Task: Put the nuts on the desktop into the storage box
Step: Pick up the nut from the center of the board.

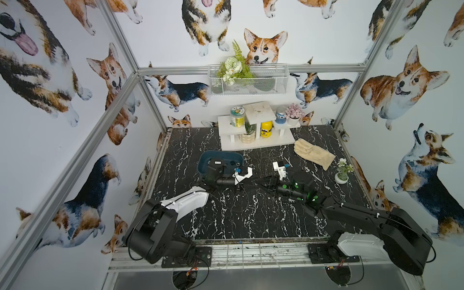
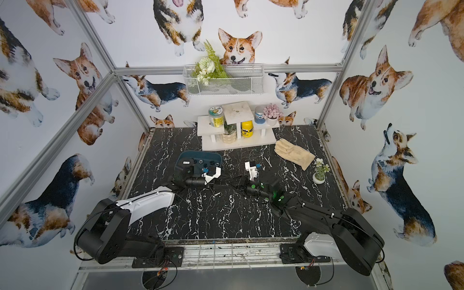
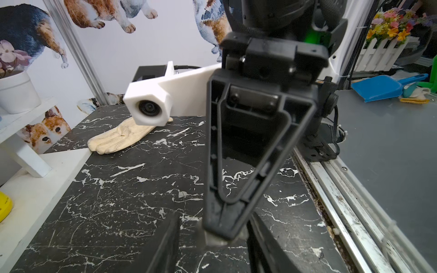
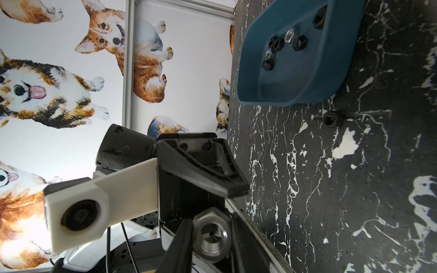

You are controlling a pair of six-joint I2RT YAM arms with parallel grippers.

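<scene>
Right gripper (image 3: 221,232) clamps a silver nut (image 4: 211,232) above mid-desktop (image 4: 331,189), offering it between the part-open jaws of the left gripper (image 3: 214,219), whose arm is nearer the storage box (image 4: 279,82) lying leftward, several nuts (image 4: 291,34) inside, one black nut (image 4: 329,118) just outside.

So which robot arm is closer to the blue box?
Left. The left arm overlaps the storage box in both top views, beside its near edge. The right arm is farther off over the middle of the desktop, jaws shut on a silver nut.
</scene>
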